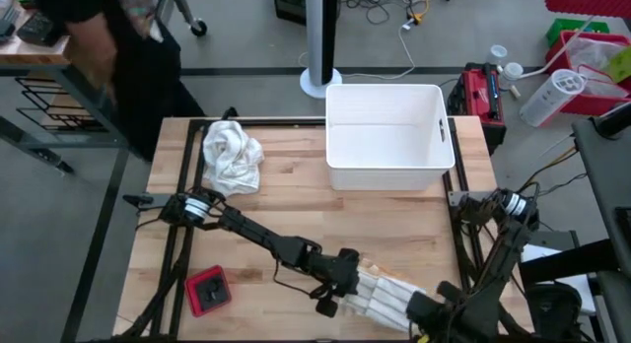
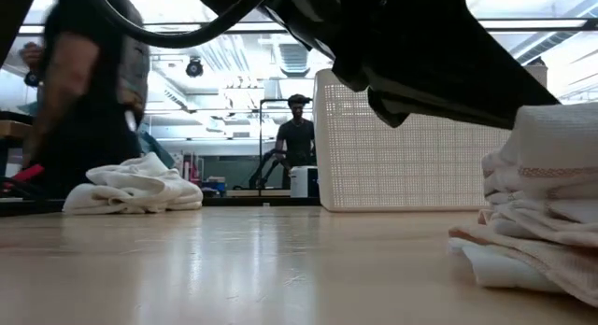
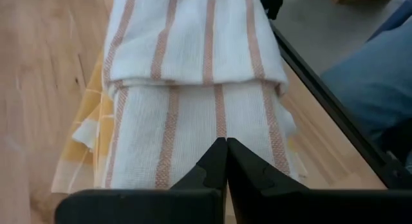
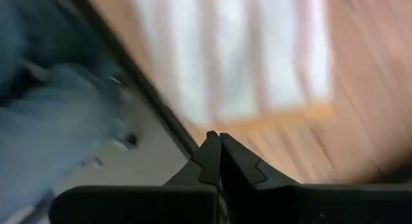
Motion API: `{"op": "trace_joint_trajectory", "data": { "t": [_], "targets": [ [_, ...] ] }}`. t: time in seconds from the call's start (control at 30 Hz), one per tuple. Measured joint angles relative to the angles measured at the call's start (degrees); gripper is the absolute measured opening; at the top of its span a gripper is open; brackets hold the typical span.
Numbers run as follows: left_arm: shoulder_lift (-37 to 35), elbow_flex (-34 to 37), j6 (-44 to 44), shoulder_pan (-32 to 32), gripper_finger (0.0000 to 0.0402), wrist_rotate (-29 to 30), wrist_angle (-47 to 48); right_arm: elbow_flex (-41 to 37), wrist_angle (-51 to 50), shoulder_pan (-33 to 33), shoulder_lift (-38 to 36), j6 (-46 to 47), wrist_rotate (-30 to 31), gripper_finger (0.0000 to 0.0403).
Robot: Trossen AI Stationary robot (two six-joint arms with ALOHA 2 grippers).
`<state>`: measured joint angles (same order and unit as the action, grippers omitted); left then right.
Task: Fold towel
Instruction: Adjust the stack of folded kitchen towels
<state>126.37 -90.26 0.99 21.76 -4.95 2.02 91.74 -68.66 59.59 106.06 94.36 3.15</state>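
A folded white cloth towel with orange-brown stripes [image 1: 386,299] lies at the near edge of the pale wooden table [image 1: 296,215]. The left pincer [image 3: 226,147] hovers over it, fingers pressed together and empty. The right pincer [image 4: 219,141], also pressed together and empty, hangs by the table's near right edge.

Right gripper [image 4: 219,143] with fingers pressed together, above the table edge [image 4: 161,114], striped towel [image 4: 238,56] beyond.

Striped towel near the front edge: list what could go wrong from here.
1. The striped towel lies by the table edge; a push from the shut left gripper might slide it off.
2. A yellow cloth sticks out beneath it and may drag along, spoiling the fold.
3. The right gripper, also shut, is close by; the arms could collide.
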Motion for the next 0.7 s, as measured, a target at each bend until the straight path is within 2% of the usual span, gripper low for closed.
{"op": "trace_joint_trajectory", "data": {
  "t": [0.13,0.2,0.37,0.57,0.7],
  "targets": [
    [-0.14,0.0,0.0,0.02,0.0,0.0,0.99,-0.56,-3.22,0.69,0.66,3.7,-10.1,0.0],
    [-0.37,0.0,0.0,0.07,0.0,-0.01,1.33,-1.56,-2.91,1.22,0.9,3.97,-12.14,0.0],
    [-1.03,0.01,1.35,0.17,0.0,-0.1,3.46,-6.89,-0.68,2.9,0.9,7.43,-12.17,0.0],
    [-7.0,0.05,2.97,0.3,0.0,-0.03,13.73,-17.52,18.42,5.12,0.9,11.64,-11.85,0.0],
    [-11.1,2.64,2.12,1.11,0.0,0.98,13.28,-23.04,23.83,5.14,0.94,13.67,-8.89,0.0]
  ]
}}
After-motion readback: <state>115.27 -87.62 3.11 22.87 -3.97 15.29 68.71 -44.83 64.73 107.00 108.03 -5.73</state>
